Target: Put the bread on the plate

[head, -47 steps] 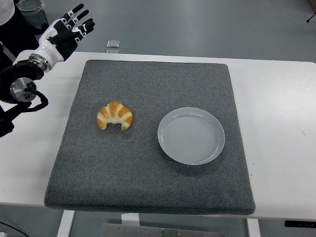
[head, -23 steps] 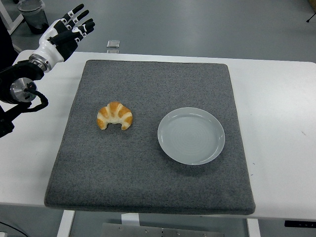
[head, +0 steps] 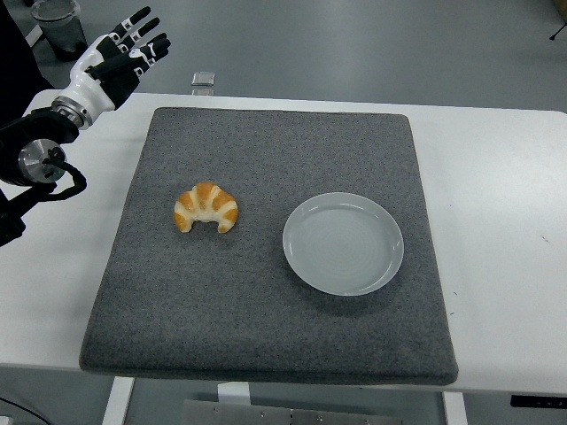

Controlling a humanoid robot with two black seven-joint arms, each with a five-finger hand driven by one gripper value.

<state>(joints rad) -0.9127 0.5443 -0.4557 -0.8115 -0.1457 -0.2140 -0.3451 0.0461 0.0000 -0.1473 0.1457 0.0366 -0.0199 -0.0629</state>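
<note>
A golden croissant (head: 206, 208) lies on the grey mat (head: 266, 310), left of centre. An empty pale grey plate (head: 343, 243) sits on the mat to its right, a short gap between them. My left hand (head: 124, 53) is raised above the table's far left corner, well away from the croissant, with its fingers spread and holding nothing. The right arm is out of view.
The grey mat covers most of the white table (head: 496, 195). A small clear object (head: 203, 80) lies beyond the table's far edge. A dark bin (head: 58, 22) stands on the floor at the top left.
</note>
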